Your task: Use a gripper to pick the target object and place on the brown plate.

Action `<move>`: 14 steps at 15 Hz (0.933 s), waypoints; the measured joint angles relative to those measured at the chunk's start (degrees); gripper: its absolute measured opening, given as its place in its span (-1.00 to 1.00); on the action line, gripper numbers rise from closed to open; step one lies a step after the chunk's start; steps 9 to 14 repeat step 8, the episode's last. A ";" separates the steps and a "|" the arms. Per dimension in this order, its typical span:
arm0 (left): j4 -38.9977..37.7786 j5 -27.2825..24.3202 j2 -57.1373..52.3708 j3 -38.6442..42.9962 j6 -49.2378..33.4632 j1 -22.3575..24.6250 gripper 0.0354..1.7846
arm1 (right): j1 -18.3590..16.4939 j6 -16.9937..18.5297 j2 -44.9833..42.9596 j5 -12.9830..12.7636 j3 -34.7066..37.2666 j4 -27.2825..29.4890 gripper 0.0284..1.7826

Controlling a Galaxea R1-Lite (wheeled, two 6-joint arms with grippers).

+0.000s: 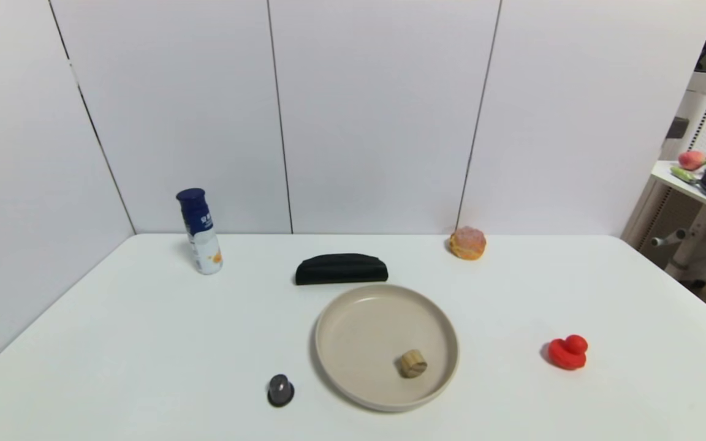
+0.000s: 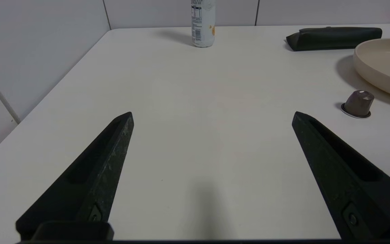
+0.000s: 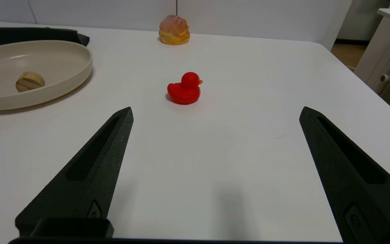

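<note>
The small tan wooden cylinder (image 1: 413, 363) lies inside the beige plate (image 1: 341, 318), near its front right rim. It also shows in the right wrist view (image 3: 29, 81), resting in the plate (image 3: 63, 61). Neither gripper shows in the head view. My left gripper (image 2: 212, 115) is open and empty over bare table near the front left; the plate's rim (image 2: 377, 73) lies off to one side. My right gripper (image 3: 216, 110) is open and empty over bare table near the front right, short of the red toy duck (image 3: 185, 88).
A blue-capped white bottle (image 1: 201, 231) stands at the back left. A black pouch (image 1: 341, 269) lies behind the plate. An orange-pink puff pastry (image 1: 468, 243) sits at the back. The red duck (image 1: 567, 352) is right of the plate. A dark coffee capsule (image 1: 280, 390) sits left of the plate.
</note>
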 joint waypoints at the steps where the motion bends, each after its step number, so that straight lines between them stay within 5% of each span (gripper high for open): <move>1: 0.00 0.02 0.00 0.00 -0.02 0.00 0.89 | 0.00 0.11 -0.18 -0.09 0.02 0.00 0.90; 14: 0.00 0.00 0.00 0.00 0.00 0.00 0.89 | 0.00 -0.61 -0.29 -0.11 -0.05 0.27 0.90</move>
